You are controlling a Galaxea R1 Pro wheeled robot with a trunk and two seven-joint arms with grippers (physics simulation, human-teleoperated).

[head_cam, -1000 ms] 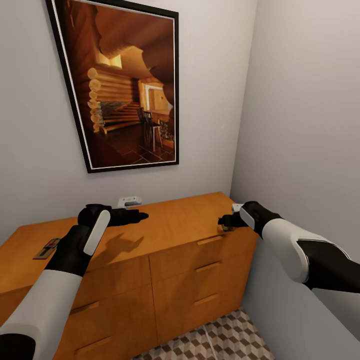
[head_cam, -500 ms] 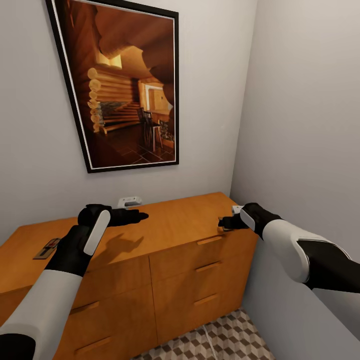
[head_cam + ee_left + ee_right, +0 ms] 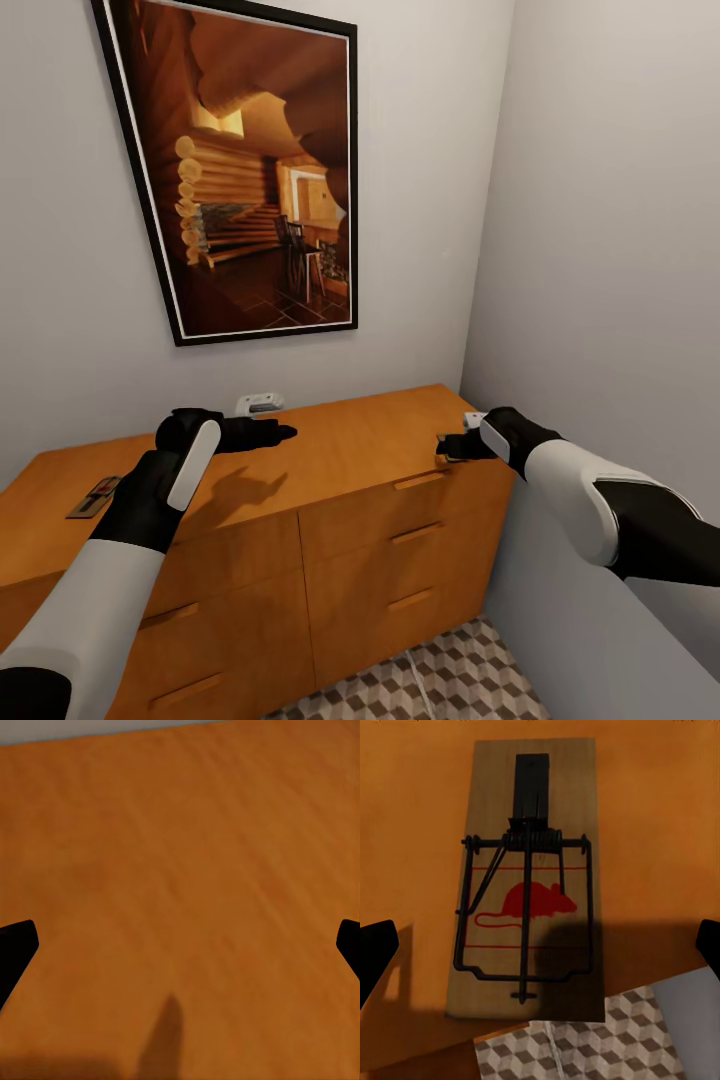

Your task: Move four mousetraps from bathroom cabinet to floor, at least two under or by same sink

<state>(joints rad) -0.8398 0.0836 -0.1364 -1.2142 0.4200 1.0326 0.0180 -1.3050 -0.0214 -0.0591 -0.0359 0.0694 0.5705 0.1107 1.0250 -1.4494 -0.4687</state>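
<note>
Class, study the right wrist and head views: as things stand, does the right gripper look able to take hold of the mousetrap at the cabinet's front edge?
Probably yes. The right gripper hovers open over the mousetrap, its fingers wide on either side, and nothing else lies between them on the cabinet top.

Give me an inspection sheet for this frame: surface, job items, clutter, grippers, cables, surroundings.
Surface: cabinet top, smooth orange wood, drawers shut.
Job's things: one mousetrap at the top's front edge near the right end, under the right gripper; another mousetrap lies at the far left of the top.
Clutter: none seen.
Grippers: left gripper open over bare wood; right gripper open, fingers either side of the trap, not closed on it.
Cables: nothing seen.
Surroundings: framed picture above, grey walls, cube-pattern floor below.
</note>
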